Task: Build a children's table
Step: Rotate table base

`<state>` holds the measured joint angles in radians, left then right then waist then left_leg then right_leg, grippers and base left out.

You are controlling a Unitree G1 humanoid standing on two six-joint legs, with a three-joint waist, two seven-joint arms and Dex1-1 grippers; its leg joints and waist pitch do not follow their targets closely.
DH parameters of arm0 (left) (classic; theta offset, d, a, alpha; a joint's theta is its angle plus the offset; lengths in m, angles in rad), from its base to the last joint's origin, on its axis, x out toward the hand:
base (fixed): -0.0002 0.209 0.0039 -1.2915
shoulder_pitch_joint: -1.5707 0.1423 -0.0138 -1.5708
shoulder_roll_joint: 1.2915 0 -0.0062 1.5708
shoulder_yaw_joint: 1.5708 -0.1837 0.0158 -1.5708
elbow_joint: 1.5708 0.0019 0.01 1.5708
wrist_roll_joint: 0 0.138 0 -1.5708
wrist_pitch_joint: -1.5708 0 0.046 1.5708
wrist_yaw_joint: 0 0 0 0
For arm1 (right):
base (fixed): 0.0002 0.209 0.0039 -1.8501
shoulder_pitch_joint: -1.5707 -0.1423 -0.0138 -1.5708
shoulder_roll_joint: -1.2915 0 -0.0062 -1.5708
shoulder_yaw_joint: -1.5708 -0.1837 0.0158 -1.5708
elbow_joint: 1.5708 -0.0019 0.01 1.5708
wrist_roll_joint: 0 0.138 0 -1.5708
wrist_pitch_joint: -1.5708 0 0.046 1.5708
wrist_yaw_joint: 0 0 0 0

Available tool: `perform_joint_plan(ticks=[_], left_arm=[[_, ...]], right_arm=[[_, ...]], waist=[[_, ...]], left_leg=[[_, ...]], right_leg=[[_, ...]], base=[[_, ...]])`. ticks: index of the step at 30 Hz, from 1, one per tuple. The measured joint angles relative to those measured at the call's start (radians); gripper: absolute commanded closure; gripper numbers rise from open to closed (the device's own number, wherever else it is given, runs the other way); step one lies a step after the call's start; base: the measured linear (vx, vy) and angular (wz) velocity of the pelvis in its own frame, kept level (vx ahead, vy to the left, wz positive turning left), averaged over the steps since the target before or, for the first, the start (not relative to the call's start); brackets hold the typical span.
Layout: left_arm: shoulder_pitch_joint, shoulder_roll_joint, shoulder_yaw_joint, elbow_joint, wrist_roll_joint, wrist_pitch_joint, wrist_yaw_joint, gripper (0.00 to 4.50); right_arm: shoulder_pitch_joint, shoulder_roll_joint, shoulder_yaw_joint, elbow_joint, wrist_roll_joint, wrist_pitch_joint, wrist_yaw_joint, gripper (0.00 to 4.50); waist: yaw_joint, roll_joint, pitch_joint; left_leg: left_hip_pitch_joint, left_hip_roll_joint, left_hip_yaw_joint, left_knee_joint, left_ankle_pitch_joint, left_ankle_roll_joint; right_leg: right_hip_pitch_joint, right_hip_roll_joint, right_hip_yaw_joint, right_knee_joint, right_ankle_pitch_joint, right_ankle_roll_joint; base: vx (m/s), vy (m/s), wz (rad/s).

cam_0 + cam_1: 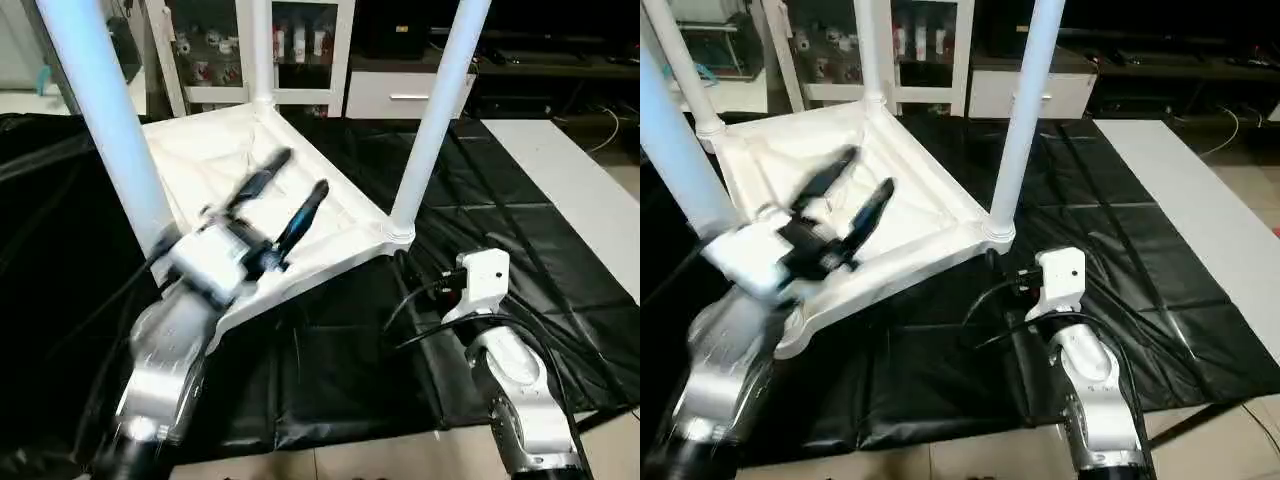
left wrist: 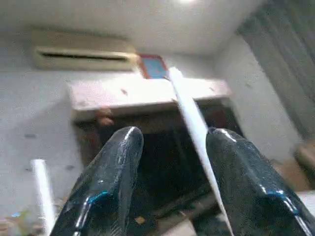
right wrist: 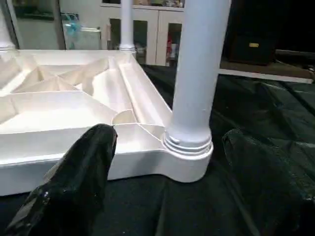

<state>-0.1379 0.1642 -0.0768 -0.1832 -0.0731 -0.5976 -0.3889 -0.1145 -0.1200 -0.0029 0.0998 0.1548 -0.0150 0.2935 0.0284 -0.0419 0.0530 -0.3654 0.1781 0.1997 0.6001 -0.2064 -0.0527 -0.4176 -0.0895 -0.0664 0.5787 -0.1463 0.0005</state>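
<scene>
On a black plastic sheet (image 1: pixel 330 370) spread over a table top, the children's table (image 1: pixel 910 200) lies upside down, its white ribbed underside facing up and its round white legs standing upright from the corner sockets. One leg (image 1: pixel 440 100) rises from the corner socket nearest the right arm, another leg (image 1: pixel 100 110) stands at the robot's left, and a far leg (image 1: pixel 262 50) stands at the back corner. Above the ribbed underside, the left gripper (image 1: pixel 285 205) hangs blurred, its two black fingers (image 1: pixel 305 215) spread apart with nothing between them; in the left wrist view they point up toward a wall and ceiling. Just beside the near right corner socket, low over the black sheet, the right gripper (image 3: pixel 167 182) has its fingers (image 3: pixel 83 172) wide apart on either side of that leg's base without touching it. Behind the table stands a white glass-door cabinet (image 1: pixel 290 50) holding small items; no writing on them can be read.
</scene>
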Motion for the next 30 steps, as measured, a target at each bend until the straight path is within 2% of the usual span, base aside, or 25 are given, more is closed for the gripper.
perform_joint_plan(ticks=[2, 5, 6, 9, 12, 16, 19, 25, 30], left_arm=[[0.009, -0.004, 0.022, -0.017, 0.012, -0.013, 0.034, 1.59], [0.005, -0.02, 0.093, -0.043, 0.067, -0.044, 0.116, 1.4], [0.003, -0.023, 0.114, -0.054, 0.079, -0.049, 0.133, 1.19], [0.008, -0.037, 0.129, -0.078, 0.121, -0.053, 0.148, 1.01], [0.012, -0.047, 0.14, -0.103, 0.157, -0.059, 0.158, 0.73], [0.014, -0.048, 0.148, -0.109, 0.205, -0.07, 0.194, 0.36], [0.011, -0.047, 0.15, -0.109, 0.244, -0.084, 0.209, 0.07], [0.008, -0.063, 0.181, -0.126, 0.308, -0.085, 0.254, 0.07], [0.004, -0.066, 0.227, -0.138, 0.312, -0.072, 0.308, 0.07]], right_arm=[[0.0, 0.0, 0.002, 0.0, 0.001, -0.002, 0.005, 0.68], [-0.001, 0.0, 0.001, 0.0, 0.006, -0.02, 0.013, 0.68], [-0.001, 0.0, 0.001, 0.0, 0.006, -0.021, 0.017, 0.68], [-0.01, 0.0, 0.002, 0.003, 0.01, -0.028, 0.025, 0.68], [-0.029, -0.001, 0.001, 0.015, 0.013, -0.035, 0.037, 0.68], [-0.042, -0.001, 0.0, 0.03, 0.013, -0.039, 0.044, 0.68], [-0.045, -0.001, 0.0, 0.045, 0.013, -0.041, 0.046, 0.68], [-0.082, -0.002, -0.001, 0.079, 0.013, -0.063, 0.063, 0.68], [-0.084, -0.01, -0.009, 0.099, 0.013, -0.066, 0.065, 0.68]], waist=[[0.001, -0.003, -0.001], [0.0, -0.008, -0.001], [0.0, -0.011, -0.003], [-0.002, -0.017, -0.003], [-0.004, -0.028, -0.005], [-0.003, -0.031, -0.007], [-0.003, -0.038, -0.006], [-0.018, -0.049, -0.005], [-0.024, -0.06, -0.006]], left_leg=[[0.0, 0.0, -0.001, 0.0, 0.0, 0.0], [-0.001, 0.0, -0.001, 0.0, 0.0, 0.0], [-0.001, 0.0, -0.001, 0.0, 0.0, 0.0], [-0.001, 0.0, 0.0, 0.0, 0.0, 0.0], [-0.001, 0.001, -0.001, 0.0, 0.0, 0.0], [-0.001, 0.002, -0.001, 0.0, 0.0, 0.0], [-0.001, 0.002, -0.001, 0.0, 0.0, 0.0], [-0.001, 0.003, -0.001, 0.001, 0.0, 0.0], [-0.001, 0.004, -0.001, 0.001, 0.0, 0.0]], right_leg=[[0.0, 0.0, 0.0, 0.0, 0.0, 0.001], [-0.001, 0.001, 0.0, 0.0, 0.0, 0.001], [0.0, 0.001, 0.0, 0.0, 0.0, 0.002], [-0.001, 0.001, 0.0, 0.0, 0.0, 0.002], [-0.001, 0.002, 0.0, 0.0, 0.0, 0.003], [-0.001, 0.002, 0.0, 0.0, 0.0, 0.003], [-0.001, 0.003, 0.0, 0.0, 0.0, 0.003], [-0.001, 0.003, 0.0, 0.001, 0.0, 0.003], [-0.002, 0.004, 0.0, 0.001, 0.0, 0.003]], base=[[0.0, 0.0, 0.0], [0.0, 0.0, 0.0], [0.0, 0.0, 0.0], [0.0, 0.0, 0.0], [0.0, 0.0, 0.0], [0.0, 0.0, 0.0], [0.0, 0.0, 0.0], [0.0, 0.0, 0.0], [0.0, 0.0, 0.0]])
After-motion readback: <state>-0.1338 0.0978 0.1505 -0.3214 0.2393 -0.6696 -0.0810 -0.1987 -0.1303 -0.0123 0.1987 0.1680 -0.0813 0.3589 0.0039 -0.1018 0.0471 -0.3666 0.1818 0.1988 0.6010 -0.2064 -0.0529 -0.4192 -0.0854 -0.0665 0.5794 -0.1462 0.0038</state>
